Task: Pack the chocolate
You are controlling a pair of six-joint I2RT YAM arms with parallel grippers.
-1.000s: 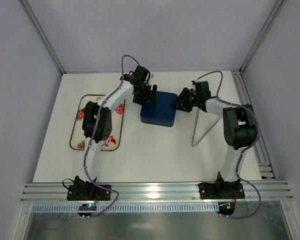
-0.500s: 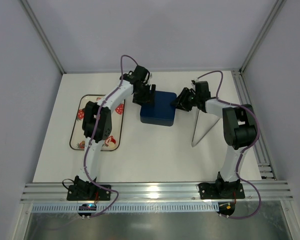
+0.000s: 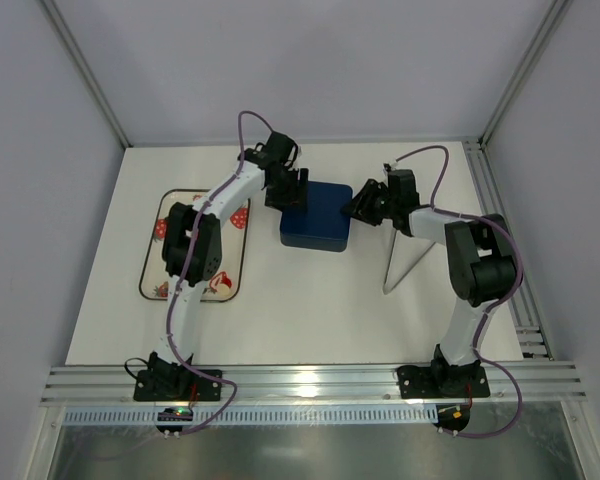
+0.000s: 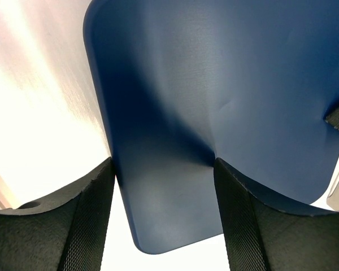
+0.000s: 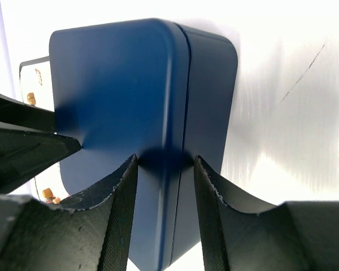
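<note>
Hiding contents, lidded box (image 3: pixel 320 226) touches left hand (image 3: pixel 289 194), right hand (image 3: pixel 356 209).

None of the chocolate (image 5: pixel 31 99) on show; from the right wrist, only tiny rounded bits of the tray's print, far smaller than the box (image 5: pixel 118 101), peeking past its far edge; one tan bit high on the left, printed on the pale tray (image 5: pixel 40 87) just inside the dark rim, near the box's corner yet apart from it; a second bit (image 5: pixel 48 195) lower down, tan on top, darker brown beneath, perhaps two bits touching, too small to tell; both printed on the tray, outside the box; from above, too small to pick out among the tray's red prints (image 3: pixel 162 228).
</note>
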